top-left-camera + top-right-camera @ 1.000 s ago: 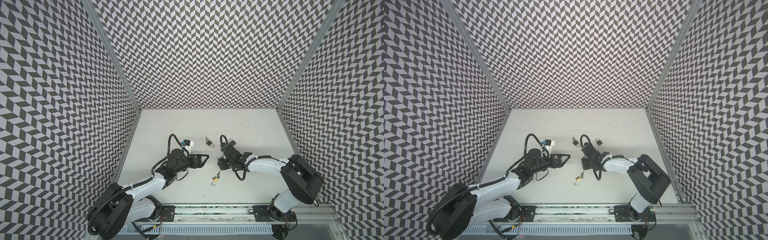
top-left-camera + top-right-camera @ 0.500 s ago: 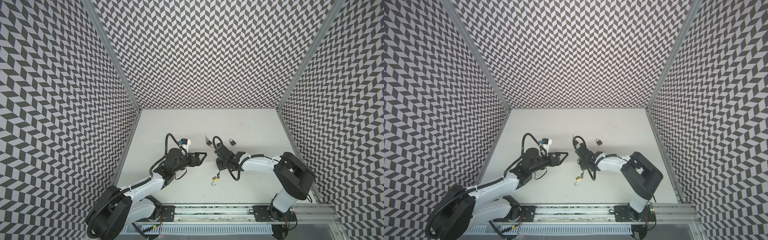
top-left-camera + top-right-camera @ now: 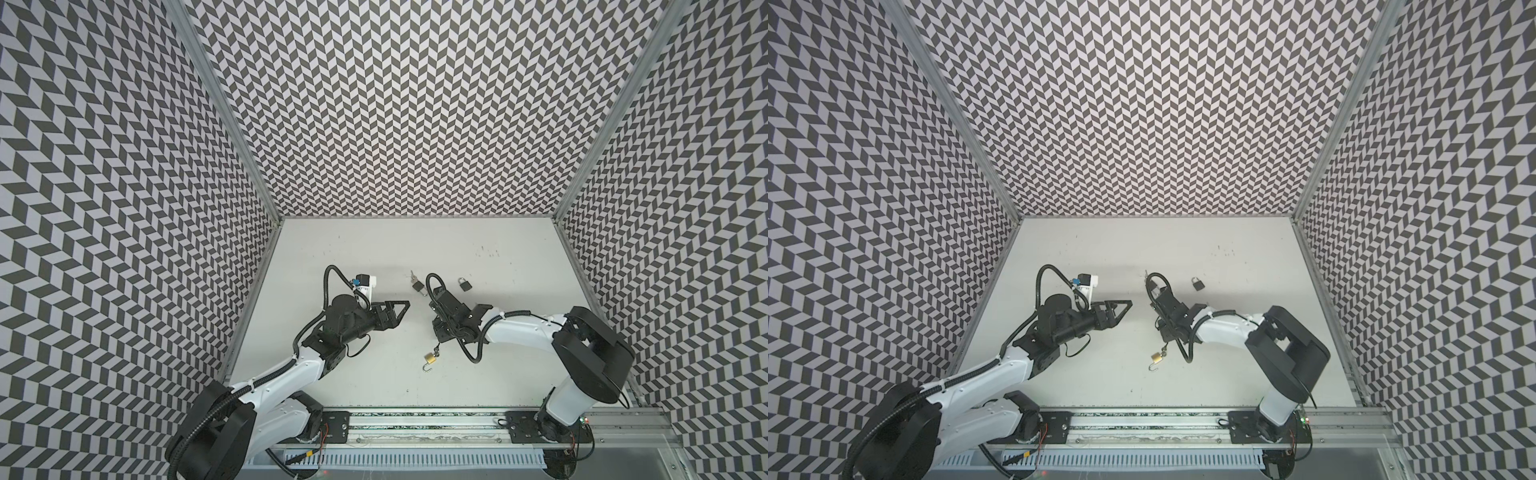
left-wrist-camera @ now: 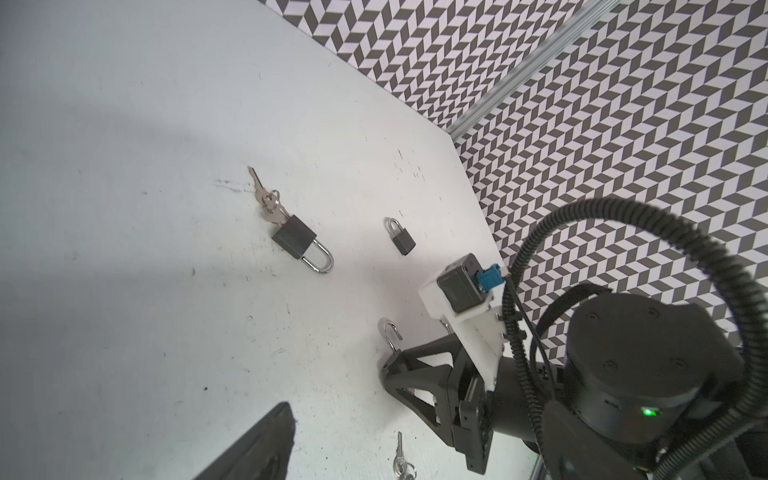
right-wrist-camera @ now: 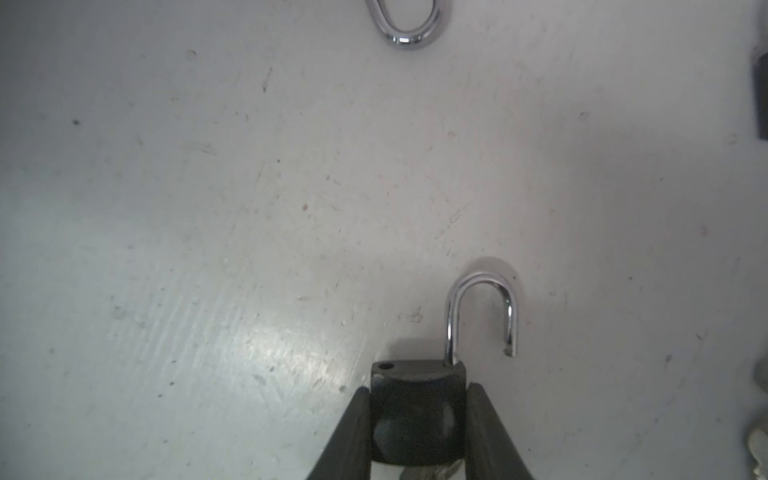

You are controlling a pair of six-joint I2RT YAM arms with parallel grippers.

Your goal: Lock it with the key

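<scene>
The right gripper [image 5: 417, 390] was clamped on a dark padlock [image 5: 417, 415], its shackle [image 5: 451, 332] unlatched; near that padlock, the left gripper [image 3: 402, 309] hung empty, fingers apart.

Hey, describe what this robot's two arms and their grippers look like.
The left arm and right arm have white shells and black joints. A black corrugated cable loops over each wrist. The left gripper and right gripper are black, with triangular open-frame fingers. Each wrist carries a white bracket holding a dark camera with a blue connector.
</scene>
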